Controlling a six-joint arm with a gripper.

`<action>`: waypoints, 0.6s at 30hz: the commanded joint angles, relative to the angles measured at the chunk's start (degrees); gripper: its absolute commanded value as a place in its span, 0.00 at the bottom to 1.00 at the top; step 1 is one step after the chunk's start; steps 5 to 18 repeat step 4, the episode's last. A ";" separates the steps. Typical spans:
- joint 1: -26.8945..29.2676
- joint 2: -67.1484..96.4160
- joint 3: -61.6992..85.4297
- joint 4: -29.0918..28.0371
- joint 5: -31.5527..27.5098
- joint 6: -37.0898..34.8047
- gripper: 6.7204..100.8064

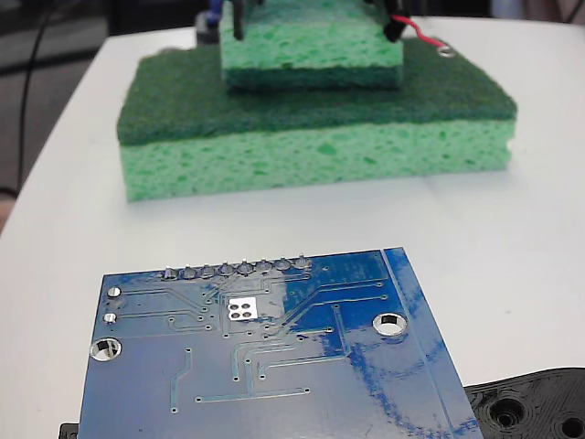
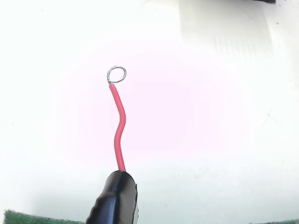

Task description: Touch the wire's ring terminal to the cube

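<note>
- Claw (image 1: 311, 18), fixed view: only its lowest parts are showing at the top edge, appearing as dark, nearly black vertical pieces.
- One slim black finger (image 1: 238, 20) is standing at the left of the picture; a second dark piece is showing at the right.
- A small blue part is showing beside the left finger.
- Screws and markings are not showing clearly enough to tell.
</note>
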 commanded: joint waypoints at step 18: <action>0.00 0.09 -0.35 -0.18 0.09 0.00 0.99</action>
